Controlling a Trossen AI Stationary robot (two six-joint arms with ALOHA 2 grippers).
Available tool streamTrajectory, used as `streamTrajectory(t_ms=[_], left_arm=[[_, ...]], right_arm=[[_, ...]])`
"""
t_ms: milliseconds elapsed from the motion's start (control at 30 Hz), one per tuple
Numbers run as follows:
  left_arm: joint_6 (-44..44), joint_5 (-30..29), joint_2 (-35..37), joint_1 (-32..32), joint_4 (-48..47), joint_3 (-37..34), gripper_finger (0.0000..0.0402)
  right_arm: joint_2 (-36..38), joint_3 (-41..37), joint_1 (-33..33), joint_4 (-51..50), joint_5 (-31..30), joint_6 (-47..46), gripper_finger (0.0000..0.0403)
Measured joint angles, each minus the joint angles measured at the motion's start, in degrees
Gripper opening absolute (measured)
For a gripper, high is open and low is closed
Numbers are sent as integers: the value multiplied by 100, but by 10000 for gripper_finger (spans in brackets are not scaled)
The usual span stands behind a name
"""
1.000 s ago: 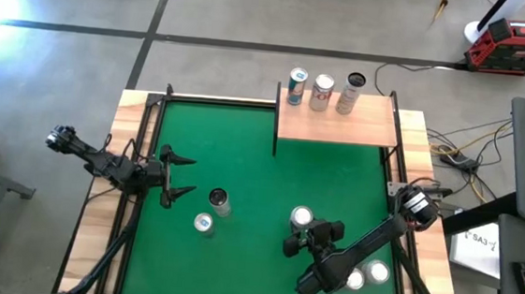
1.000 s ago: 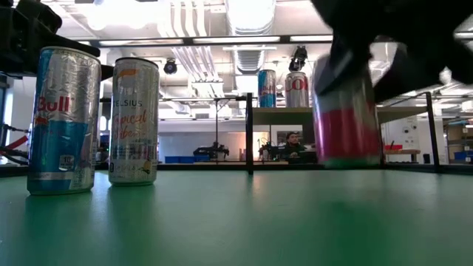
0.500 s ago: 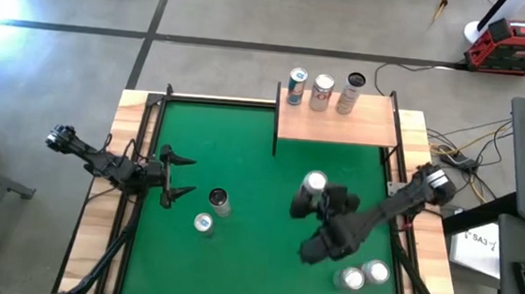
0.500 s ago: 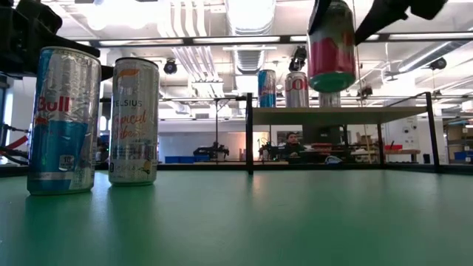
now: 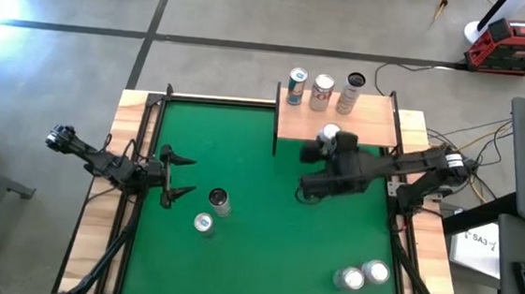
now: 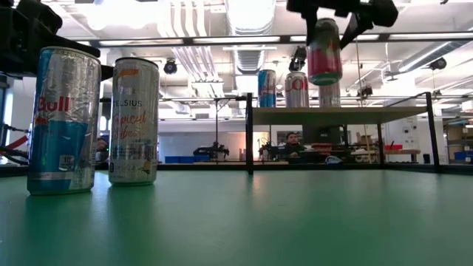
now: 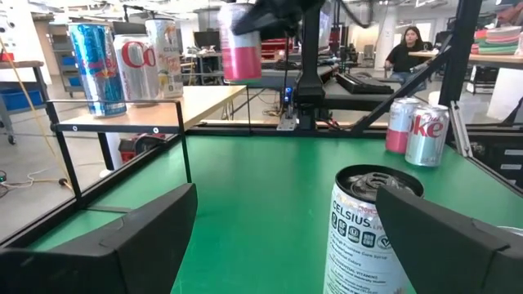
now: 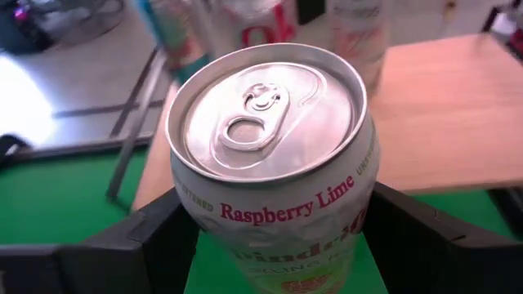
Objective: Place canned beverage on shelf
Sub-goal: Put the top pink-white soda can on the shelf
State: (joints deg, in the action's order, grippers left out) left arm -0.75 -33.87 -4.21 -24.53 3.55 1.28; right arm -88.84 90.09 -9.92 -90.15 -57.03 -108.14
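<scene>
Right tool (image 5: 326, 145) is clamped on the raspberry lime can (image 5: 328, 133), holding it up in the air right over the near edge of the shelf (image 5: 367, 125). Three cans (image 5: 321, 92) line the shelf's far edge, so the near half is open board. A second ago that can was low over the table (image 5: 235, 258) a little right of the middle. Left tool (image 5: 176, 175) sits spread apart at the left side, unchanged.

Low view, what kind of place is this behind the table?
Probably a robotics lab or workshop: exposed ceiling ducts, a person seated at workbenches, and a green felt table with a small shelf.
</scene>
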Motion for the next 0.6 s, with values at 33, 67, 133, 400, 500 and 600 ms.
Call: streamTrajectory(t_ms=[33,67,133,400,500,600], left_arm=[[0,0,0,0,0,0,361],[0,-1,0,0,2,0,361],[0,-2,0,0,0,0,361],[0,-1,0,0,1,0,361],[0,0,0,0,2,0,361],[0,-1,0,0,2,0,361]], right_arm=[[56,-39,116,2,0,-4,279],[118,-92,216,15,32,-28,279],[244,-246,406,18,52,-119,281],[800,-1002,890,17,-4,-353,309],[953,-1218,1092,13,-137,-274,307],[1091,-1402,1325,3,-288,-183,308]])
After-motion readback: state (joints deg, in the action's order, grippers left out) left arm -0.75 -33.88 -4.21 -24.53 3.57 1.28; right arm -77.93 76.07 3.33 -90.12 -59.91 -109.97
